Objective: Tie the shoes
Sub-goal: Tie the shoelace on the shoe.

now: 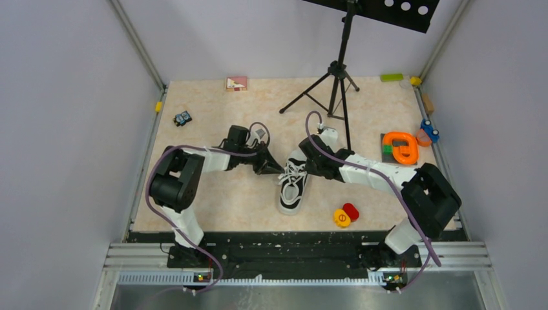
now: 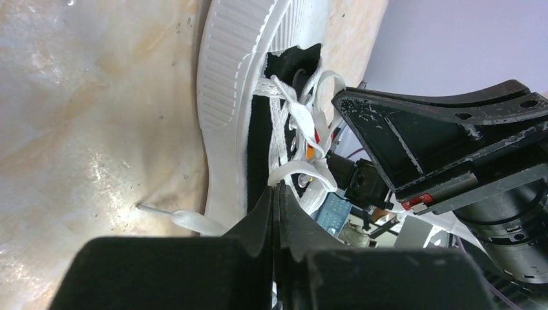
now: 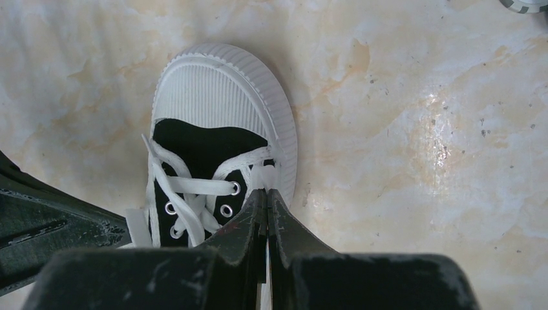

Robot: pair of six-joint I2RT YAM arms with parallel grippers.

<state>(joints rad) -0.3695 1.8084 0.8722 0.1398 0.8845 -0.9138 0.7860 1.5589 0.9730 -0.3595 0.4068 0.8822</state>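
The shoe (image 1: 292, 194) is a small black sneaker with a white toe cap (image 3: 220, 84) and white laces (image 1: 292, 173). It lies mid-table with its toe away from the arm bases. My left gripper (image 1: 276, 170) comes in from the shoe's left. Its jaws (image 2: 276, 188) are pressed together on a loop of white lace (image 2: 294, 170). A loose lace end (image 2: 187, 220) trails on the table beside the sole. My right gripper (image 1: 310, 165) is at the shoe's right side, shut (image 3: 266, 192) on a lace strand (image 3: 262, 176) at the eyelets.
A black tripod stand (image 1: 336, 84) rises just behind the right gripper. Orange rings (image 1: 400, 147) lie at right, and red and yellow discs (image 1: 346, 215) near the front. A toy car (image 1: 183, 118) and a pink block (image 1: 236, 83) sit at the back left.
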